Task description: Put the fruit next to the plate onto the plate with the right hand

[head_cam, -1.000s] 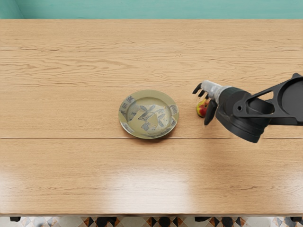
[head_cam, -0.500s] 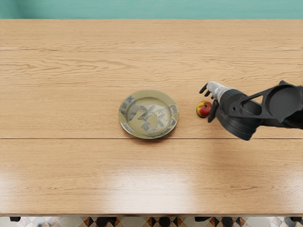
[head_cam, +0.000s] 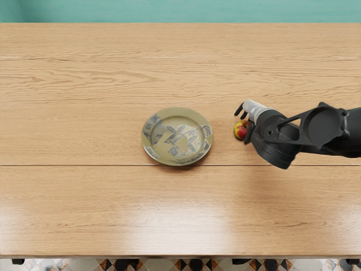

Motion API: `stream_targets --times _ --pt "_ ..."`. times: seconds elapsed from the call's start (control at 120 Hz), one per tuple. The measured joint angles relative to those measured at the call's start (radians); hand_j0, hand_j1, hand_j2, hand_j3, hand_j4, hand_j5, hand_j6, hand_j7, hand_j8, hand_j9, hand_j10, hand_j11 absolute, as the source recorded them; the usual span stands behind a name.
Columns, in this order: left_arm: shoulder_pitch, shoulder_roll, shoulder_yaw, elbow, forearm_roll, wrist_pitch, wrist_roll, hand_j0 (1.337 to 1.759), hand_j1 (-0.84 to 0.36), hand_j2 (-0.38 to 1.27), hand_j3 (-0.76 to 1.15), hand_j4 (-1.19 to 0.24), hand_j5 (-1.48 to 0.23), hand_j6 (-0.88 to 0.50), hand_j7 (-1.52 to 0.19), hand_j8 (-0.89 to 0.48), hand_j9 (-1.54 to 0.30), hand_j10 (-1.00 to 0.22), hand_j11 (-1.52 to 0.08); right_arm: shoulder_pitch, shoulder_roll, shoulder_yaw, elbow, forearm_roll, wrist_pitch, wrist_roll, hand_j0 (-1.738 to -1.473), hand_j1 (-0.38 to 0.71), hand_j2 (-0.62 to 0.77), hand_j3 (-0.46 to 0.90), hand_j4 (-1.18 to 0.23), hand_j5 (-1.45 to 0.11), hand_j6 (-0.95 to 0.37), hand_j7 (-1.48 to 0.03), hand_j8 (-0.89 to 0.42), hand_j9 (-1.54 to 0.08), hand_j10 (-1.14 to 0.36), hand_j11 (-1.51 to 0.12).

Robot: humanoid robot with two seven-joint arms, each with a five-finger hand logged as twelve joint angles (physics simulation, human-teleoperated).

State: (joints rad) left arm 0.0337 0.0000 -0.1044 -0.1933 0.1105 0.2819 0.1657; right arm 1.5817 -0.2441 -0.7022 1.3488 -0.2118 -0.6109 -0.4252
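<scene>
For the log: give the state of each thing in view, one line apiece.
plate: flat on the table, nothing on it.
fruit: on the table, right of the plate, apart from it, partly hidden by the hand.
right hand: at the fruit; grasp cannot be told.

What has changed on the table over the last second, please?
The right hand drew back to the right, baring the apple, then moved left again and now partly covers it; whether it grips is unclear. The apple and plate stayed put, the apple beside the plate.
</scene>
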Motion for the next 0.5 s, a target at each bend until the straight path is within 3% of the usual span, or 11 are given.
stream_targets --times 0.275,0.5 --pt "0.0 0.0 0.0 0.0 0.0 0.0 0.0 1.658 0.05 0.05 0.0 -0.25 -0.32 -0.25 -0.32 -0.25 -0.32 -0.25 -0.32 -0.016 0.006 0.0 -0.022 0.003 0.001 0.001 -1.657 0.21 -0.07 0.0 -0.45 -0.59 -0.45 -0.59 -0.45 -0.59 -0.45 -0.59" --pt "0.0 0.0 0.0 0.0 0.0 0.0 0.0 1.658 0.05 0.05 0.0 -0.25 -0.32 -0.25 -0.32 -0.25 -0.32 -0.25 -0.32 -0.032 0.01 0.001 -0.034 -0.003 -0.001 0.002 -1.655 0.21 -0.08 0.0 -0.5 -0.59 -0.47 -0.62 -0.5 -0.59 -0.5 -0.59"
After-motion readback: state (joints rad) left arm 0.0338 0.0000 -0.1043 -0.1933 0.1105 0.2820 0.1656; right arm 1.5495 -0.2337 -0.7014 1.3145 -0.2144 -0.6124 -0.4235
